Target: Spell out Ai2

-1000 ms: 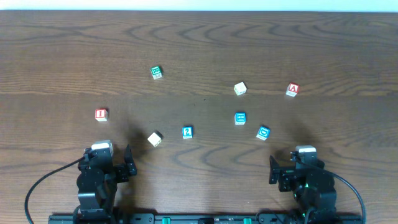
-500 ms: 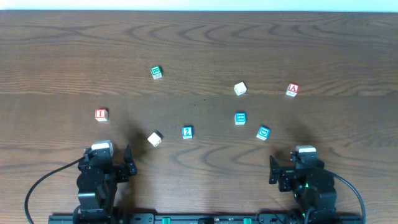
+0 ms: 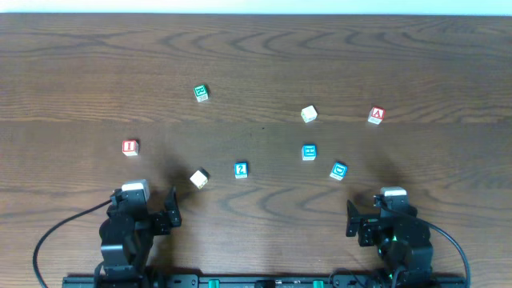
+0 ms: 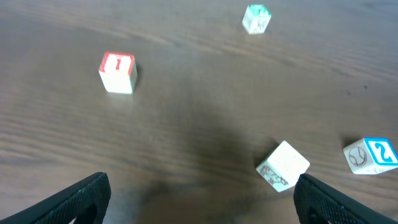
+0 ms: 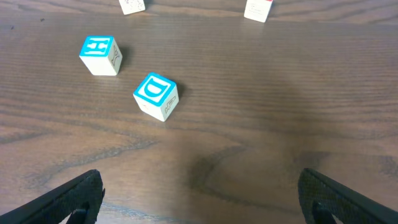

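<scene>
Small letter blocks lie scattered on the wooden table. The red A block (image 3: 377,115) is at the far right; it also shows at the top of the right wrist view (image 5: 259,9). The red i block (image 3: 130,147) is at the left, and in the left wrist view (image 4: 117,72). The blue 2 block (image 3: 241,170) is near the middle, and at the right edge of the left wrist view (image 4: 371,155). My left gripper (image 4: 199,202) is open and empty at the near left. My right gripper (image 5: 199,196) is open and empty at the near right.
A plain white block (image 3: 198,178) lies just ahead of the left gripper (image 4: 283,165). A green block (image 3: 202,93), a white block (image 3: 309,114), a blue H block (image 3: 309,151) and a blue D block (image 3: 339,170) lie further out.
My left arm has shifted slightly to the right and turned a little. No block has moved. The right arm has not moved.
</scene>
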